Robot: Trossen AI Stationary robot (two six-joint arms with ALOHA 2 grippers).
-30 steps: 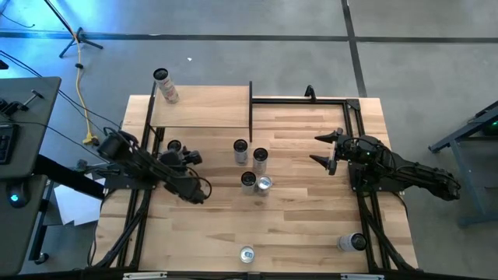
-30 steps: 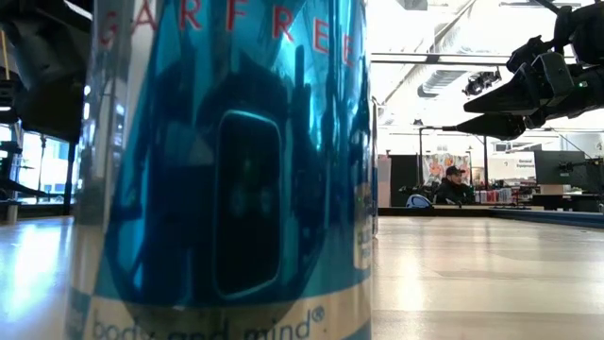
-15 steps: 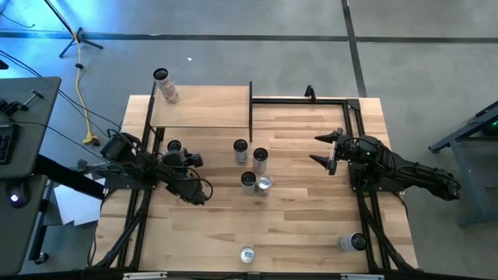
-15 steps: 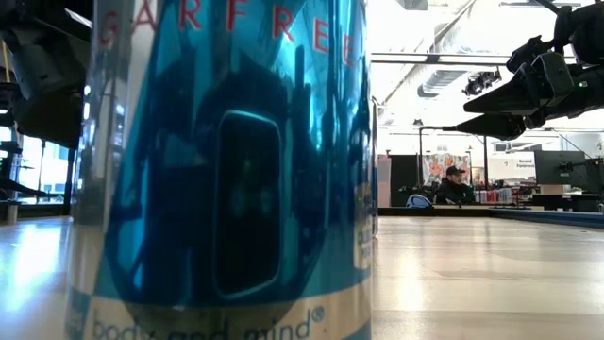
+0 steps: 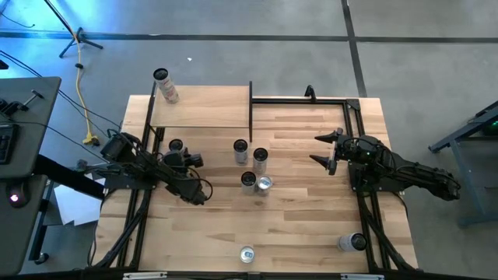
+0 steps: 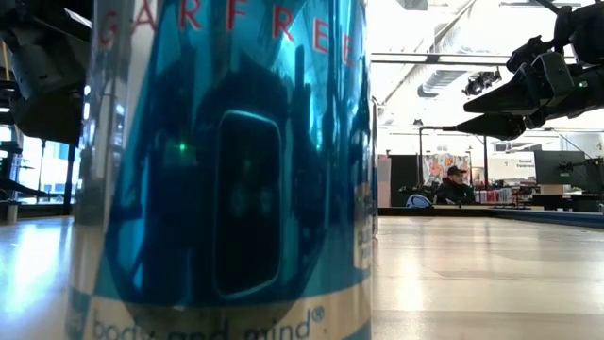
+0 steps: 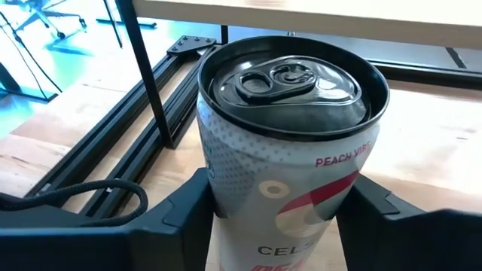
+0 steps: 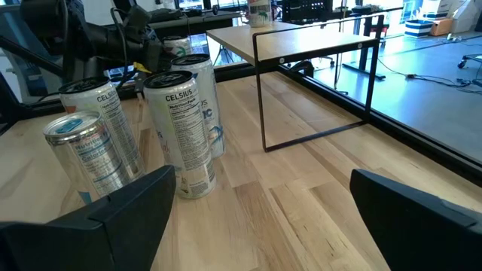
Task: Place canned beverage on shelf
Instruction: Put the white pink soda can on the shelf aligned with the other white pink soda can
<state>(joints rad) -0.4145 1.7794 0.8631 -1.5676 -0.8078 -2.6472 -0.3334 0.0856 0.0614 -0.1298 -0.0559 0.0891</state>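
We see the left gripper [image 7: 286, 218] clamped on an upright can [image 7: 290, 143]; the shelf [image 5: 204, 107] sits just beyond; right gripper [image 5: 327, 149] open, idle.

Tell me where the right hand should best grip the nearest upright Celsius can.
Probably mid-body, coming in level from the right hand's side: the Celsius can stands upright, its round wall facing the open fingers, but neighbouring cans crowd its far side.
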